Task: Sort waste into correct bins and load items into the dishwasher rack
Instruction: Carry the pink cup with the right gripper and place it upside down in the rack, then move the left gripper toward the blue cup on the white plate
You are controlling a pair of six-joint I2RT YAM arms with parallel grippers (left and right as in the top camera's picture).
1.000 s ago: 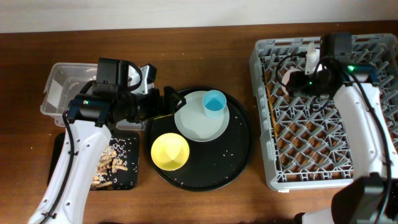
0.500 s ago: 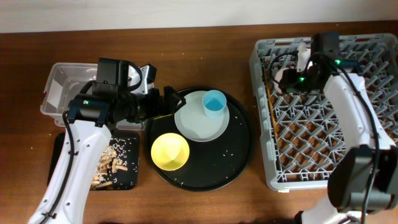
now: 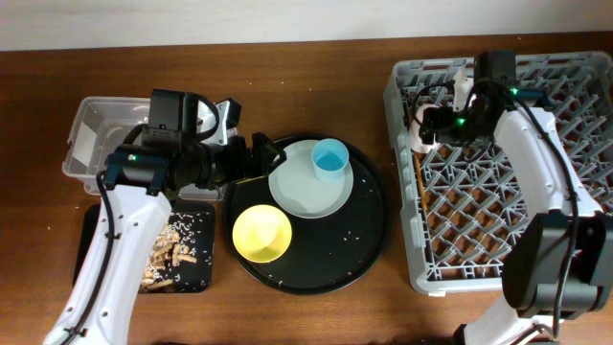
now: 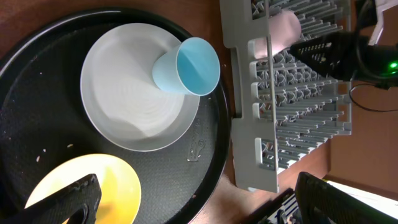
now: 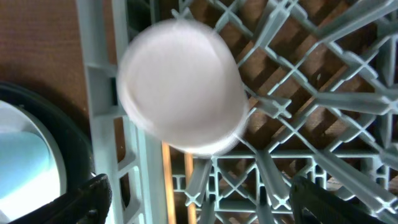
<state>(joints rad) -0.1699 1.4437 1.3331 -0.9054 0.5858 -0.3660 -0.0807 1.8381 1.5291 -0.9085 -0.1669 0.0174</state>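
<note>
Right gripper (image 5: pixel 205 202): fingers stand wide apart, nothing between them. The pink cup (image 5: pixel 180 87) sits below them in the far left corner of the dishwasher rack (image 5: pixel 99 93), hard against the left wall, on top of the pegs. It is blurred in my wrist view, so I cannot tell whether it is seated or rocking.

Left gripper (image 4: pixel 199 202): fingers spread, empty, hanging over the round black tray (image 3: pixel 369 230) near the plate (image 4: pixel 124 106).

Risks:
- The cup is light and round, and it is perched on peg tips next to the wall. If it is not settled between pegs it may roll, or tip over the rim onto the table.
- If I lift away at an angle, a finger could clip the cup or catch on a peg.

Room: the rack wall and pegs crowd my right fingers, so straight up is the clear way out. The rest of the rack grid looks free, except for the wooden chopsticks along the left wall. On the tray, the blue cup (image 4: pixel 186 65) lies on the plate and the yellow bowl (image 3: pixel 261 233) is just beside it, so there is little side room.
</note>
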